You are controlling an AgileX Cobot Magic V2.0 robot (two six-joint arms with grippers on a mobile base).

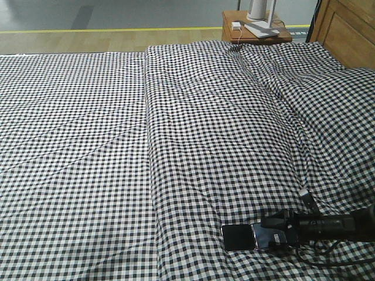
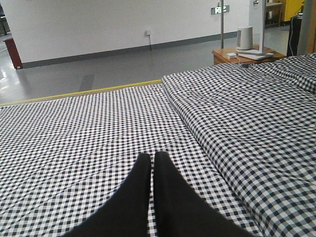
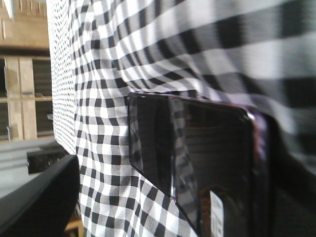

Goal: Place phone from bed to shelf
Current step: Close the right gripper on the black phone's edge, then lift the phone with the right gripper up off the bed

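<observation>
phone [image 1: 239, 237] on bed [image 1: 88, 146] | right fingers [image 3: 39, 197] spread astride it | left fingers [image 2: 170, 197] pressed together

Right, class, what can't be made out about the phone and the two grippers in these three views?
Phone: right gripper covers one end in the front view; the bottom edge cuts it in the right wrist view.
Right gripper: one finger is a dark blur at its view's right edge; contact unclear.
Left gripper: bottom edge cuts all but the fingertips.
</observation>
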